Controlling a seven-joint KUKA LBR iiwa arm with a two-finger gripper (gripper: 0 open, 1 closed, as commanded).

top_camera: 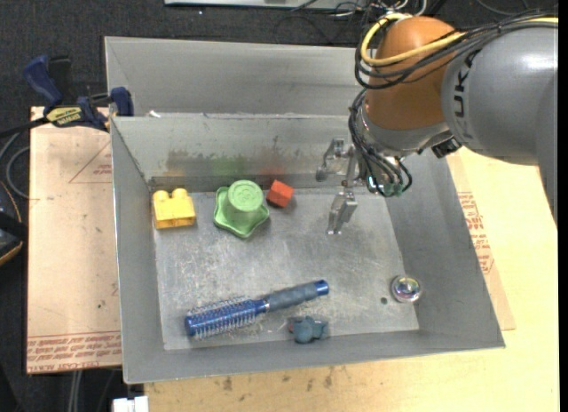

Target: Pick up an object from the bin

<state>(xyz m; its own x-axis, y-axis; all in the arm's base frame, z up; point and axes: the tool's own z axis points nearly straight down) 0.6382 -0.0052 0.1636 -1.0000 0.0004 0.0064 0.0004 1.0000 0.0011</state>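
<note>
One small orange-red block point(280, 194) sits by the back wall of the bin point(136, 250). It is the thing nearest the gripper point(337, 186), which hangs just beside it on the right-wall side, fingers apart and empty. Toward the left wall lie a green cup-like toy point(241, 208) and a yellow brick point(174, 208). Along the front edge are a blue hairbrush point(257, 308) and a small grey-blue piece point(308, 328) — and near the front right corner, a shiny round thing point(406, 289).

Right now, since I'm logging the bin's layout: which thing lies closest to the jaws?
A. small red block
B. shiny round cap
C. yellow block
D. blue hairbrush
A: the small red block lies nearest the gripper, between it and the green cup; the other options lie farther off.
</note>
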